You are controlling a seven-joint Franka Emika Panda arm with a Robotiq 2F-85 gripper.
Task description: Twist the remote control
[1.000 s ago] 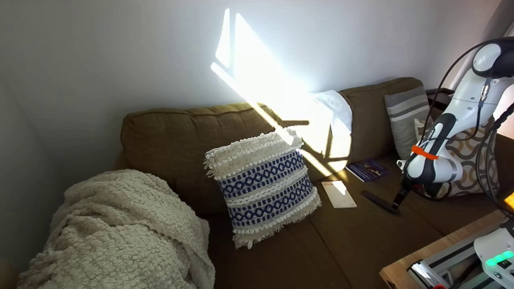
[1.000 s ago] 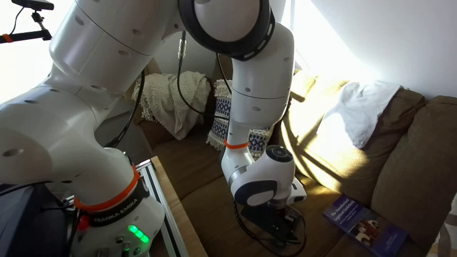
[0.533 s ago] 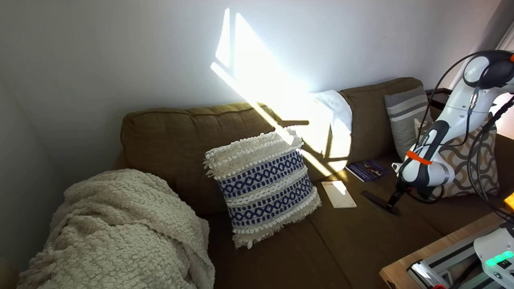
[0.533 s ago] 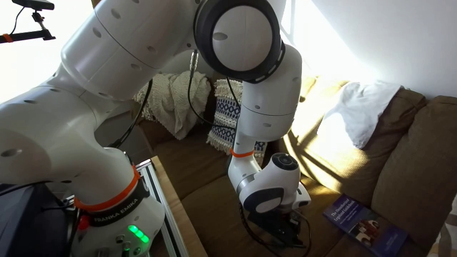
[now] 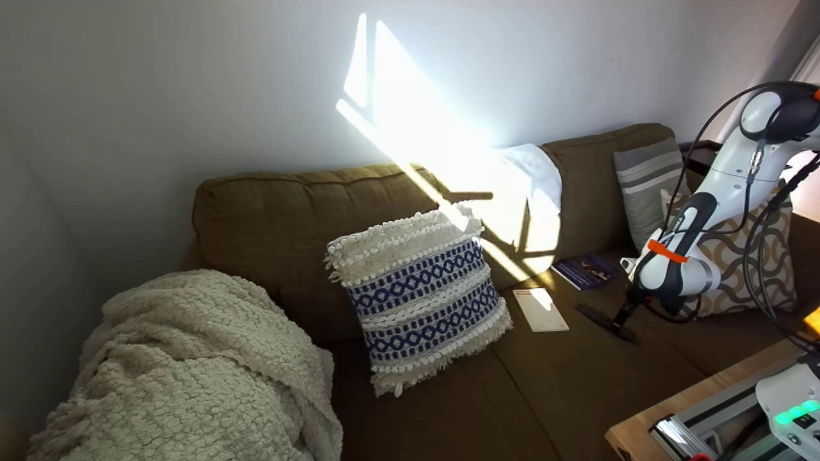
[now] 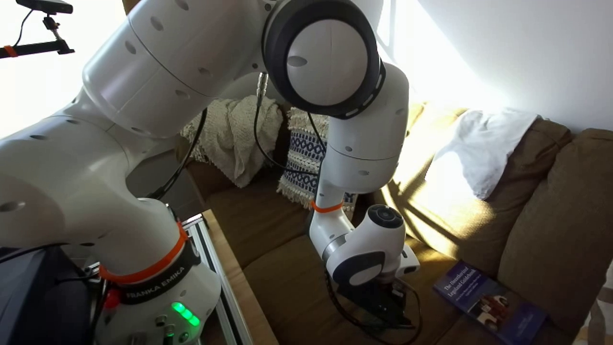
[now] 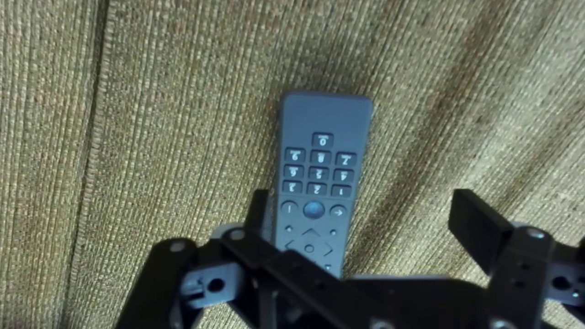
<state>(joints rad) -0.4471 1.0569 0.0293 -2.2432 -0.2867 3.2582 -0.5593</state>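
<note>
Slim dark remote control [image 7: 317, 183], white-numbered keys, jaws parted, one long edge beside a fingertip [image 7: 257, 209], wider gap opposite

The remote [image 7: 317, 180] is presenting smooth, matt plastic; the sofa [image 7: 183, 114] is showing coarse, ribbed cloth; the blanket [image 5: 198, 371] is exhibiting rough, nubbly cloth; the arm [image 6: 191, 57] is displaying a smooth sheen.

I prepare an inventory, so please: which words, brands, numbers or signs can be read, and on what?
"FRANKA EMIKA": black band on the robot's base.
"The Unauthorized Legoland Guidebook", slightly blurred: blue book; smaller print unreadable.
"0" to "9", upside down in the wrist view: remote control.
"→" and chevrons: remote control; its tiniest marks unreadable.
Print on the pale card: too small to read.
</note>
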